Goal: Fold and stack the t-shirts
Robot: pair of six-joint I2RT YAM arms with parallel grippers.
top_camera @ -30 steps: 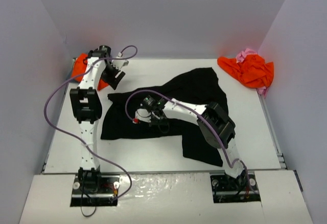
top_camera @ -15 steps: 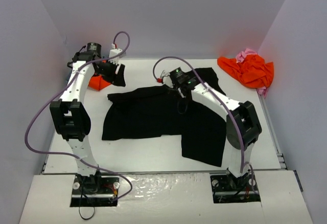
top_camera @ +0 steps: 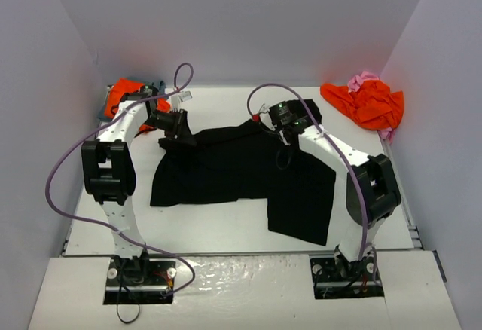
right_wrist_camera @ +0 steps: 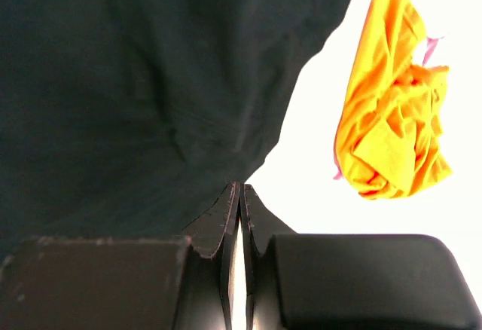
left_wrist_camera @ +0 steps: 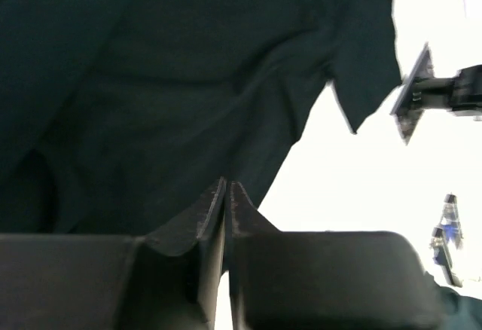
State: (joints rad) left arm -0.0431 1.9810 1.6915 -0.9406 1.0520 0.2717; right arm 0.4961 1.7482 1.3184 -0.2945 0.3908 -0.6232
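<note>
**Far edge of the shirt not yet held at either end**

Carried the right gripper [top_camera: 285, 128] out of the middle of the black short-sleeved cloth t-shirt [top_camera: 226, 172] to its far right edge, all within the last second. Brought the left gripper [top_camera: 178, 131] in from the far left corner, away from the crumpled bright orange t-shirt [top_camera: 124, 93] there, over the far left edge of the same garment.

Shows in both wrist views as clenched jaws, pressed together with black cloth below the tips (not pinched between them).

Leaves the black garment spread but rumpled across the middle of the white table [top_camera: 226, 221], with one flap trailing toward the near right. Left untouched in the far right corner: a heap of bright orange cloth [top_camera: 369, 104], with a pink shirt [top_camera: 367, 79] showing at its far side.

Amounts to two empty hands poised above the cloth, probably for lifting, pulling flat or making a first fold. No fold made yet, and nothing stacked.
</note>
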